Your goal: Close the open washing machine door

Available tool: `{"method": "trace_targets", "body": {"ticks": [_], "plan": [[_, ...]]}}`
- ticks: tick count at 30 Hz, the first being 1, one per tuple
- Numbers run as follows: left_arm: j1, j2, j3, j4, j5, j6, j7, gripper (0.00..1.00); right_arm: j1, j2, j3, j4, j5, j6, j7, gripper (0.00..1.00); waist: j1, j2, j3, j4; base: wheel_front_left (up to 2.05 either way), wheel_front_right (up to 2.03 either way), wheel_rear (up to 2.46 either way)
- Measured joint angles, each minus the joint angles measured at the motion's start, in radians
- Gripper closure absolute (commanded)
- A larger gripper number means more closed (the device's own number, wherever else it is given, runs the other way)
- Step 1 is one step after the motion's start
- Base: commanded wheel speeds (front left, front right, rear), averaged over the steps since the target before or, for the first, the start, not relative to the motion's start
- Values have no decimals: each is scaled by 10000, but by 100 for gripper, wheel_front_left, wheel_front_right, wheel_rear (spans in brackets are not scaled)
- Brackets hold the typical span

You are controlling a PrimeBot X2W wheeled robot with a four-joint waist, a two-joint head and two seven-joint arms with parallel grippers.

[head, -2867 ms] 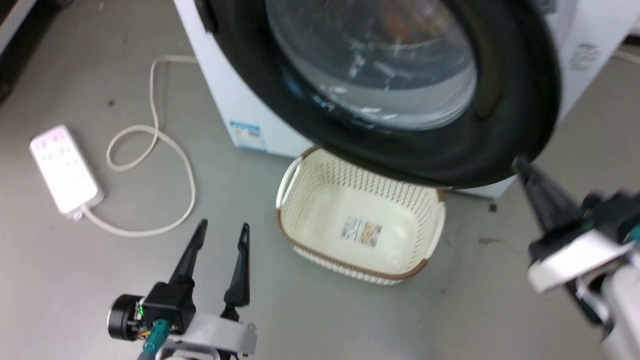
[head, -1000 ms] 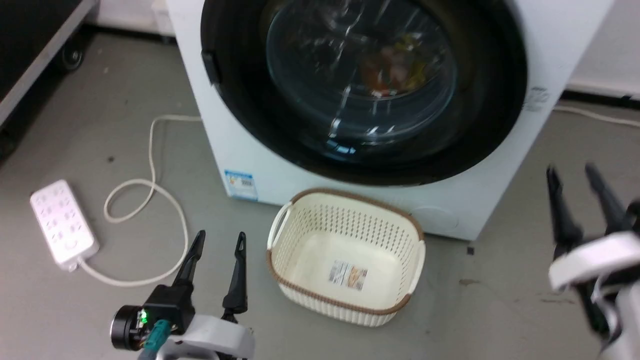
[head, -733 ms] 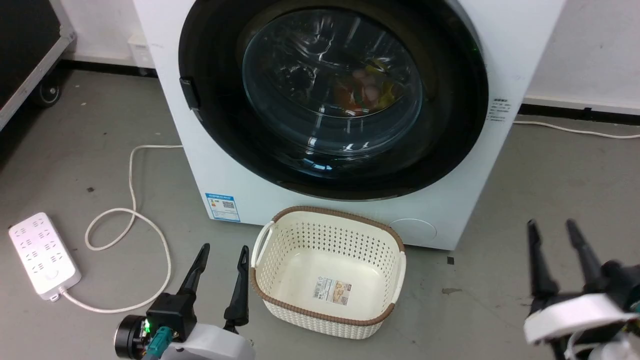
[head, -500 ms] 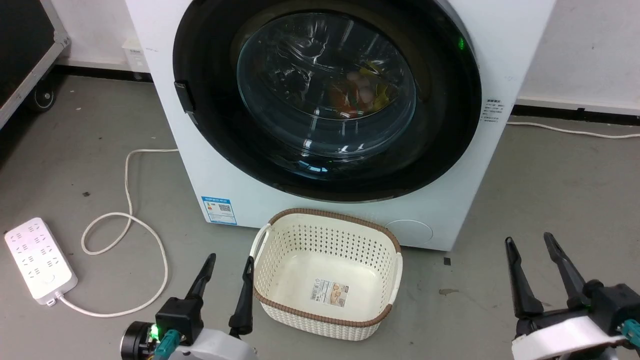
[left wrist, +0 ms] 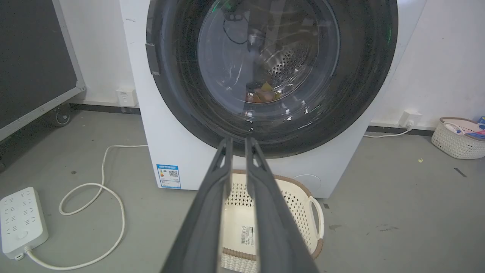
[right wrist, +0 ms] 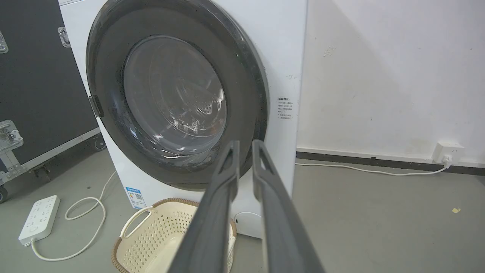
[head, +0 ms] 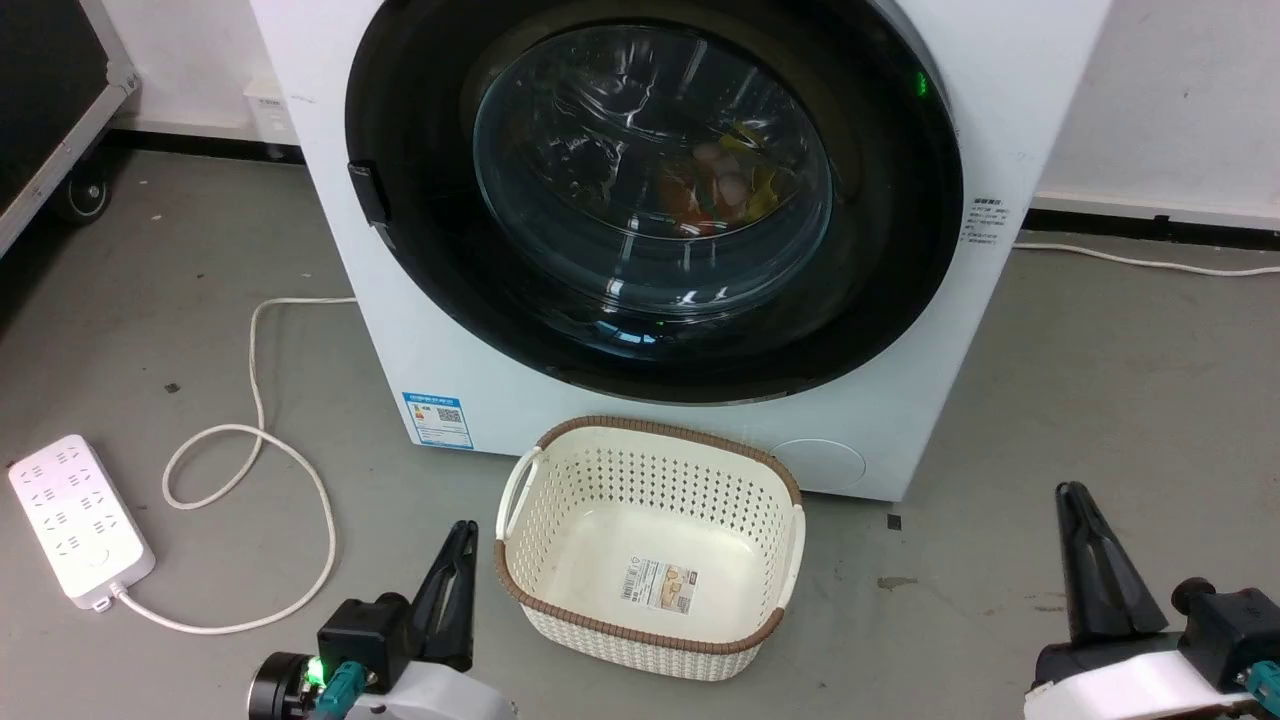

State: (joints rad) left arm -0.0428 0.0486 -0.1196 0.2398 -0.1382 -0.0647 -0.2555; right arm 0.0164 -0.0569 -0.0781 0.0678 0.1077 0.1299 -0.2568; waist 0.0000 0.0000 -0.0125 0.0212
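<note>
Head view with both wrist views. The door [head: 650, 200] lay in the round recess of the machine [head: 1010, 90], its black rim apparently flush with the white front all the way round and its glass bowl facing outward, coloured laundry dimly visible behind it. Both hands hung low and well apart from the machine: the left hand [head: 463, 530] just beside the basket [head: 650, 432] on the floor [head: 1100, 380], the right hand [head: 1073, 492] out to the right over bare floor. Each had its fingers drawn nearly together, a thin slit between them in the wrist views, and neither had hold of anything. The closing appeared essentially done, so the step in hand was judged to be confirming the latch. To do this well, the seam between rim and recess should be checked on every side, particularly at the small tab [head: 370, 192] on the rim's left edge; whether the catch had engaged could not be told from these views. Should a further push be needed, closed fingertips would best press squarely on the black rim close to that tab, not on the bulging glass, where they might slip. The arm should approach above the basket and keep off the cord [head: 300, 480] and the power strip [head: 70, 515] at left.
</note>
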Motion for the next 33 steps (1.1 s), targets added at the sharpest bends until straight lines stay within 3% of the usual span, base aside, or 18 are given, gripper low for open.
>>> {"method": "trace_targets", "body": {"ticks": [33], "plan": [[15, 0, 290, -566, 299, 100, 629, 100, -5, 0, 188, -109, -205, 0, 625, 100, 0, 0, 32, -55, 0, 0, 0]]}}
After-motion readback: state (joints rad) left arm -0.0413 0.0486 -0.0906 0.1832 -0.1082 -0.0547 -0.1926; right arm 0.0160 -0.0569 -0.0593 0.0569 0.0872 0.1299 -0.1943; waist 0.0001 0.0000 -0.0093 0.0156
